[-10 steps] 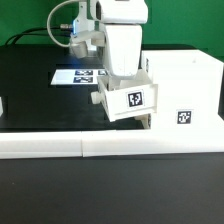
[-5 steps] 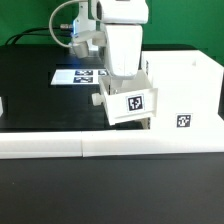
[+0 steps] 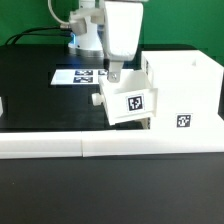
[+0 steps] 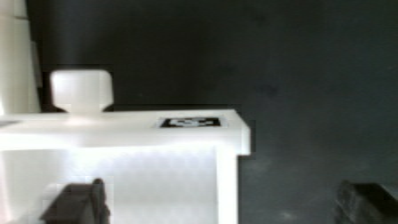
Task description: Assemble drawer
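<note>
The drawer's tall white box shell [image 3: 185, 88] stands at the exterior view's right, with a square marker on its front. A small white tray [image 3: 128, 102] with a knob [image 3: 97, 99] and a marker sits tilted against the shell's left side. My gripper [image 3: 121, 74] hangs just above the tray, open and holding nothing. In the wrist view the tray [image 4: 125, 160] with its knob [image 4: 79, 90] lies below the gripper [image 4: 222, 198]. One dark fingertip [image 4: 75, 202] is over the tray and the other is over the black table.
The marker board [image 3: 84, 76] lies on the black table behind the arm. A long low white border wall [image 3: 90, 146] runs along the front. A white piece [image 3: 2, 104] shows at the exterior view's left edge, cut off. Cables hang at the back.
The arm has risen from the tray, and the tray has stayed in place against the shell.
</note>
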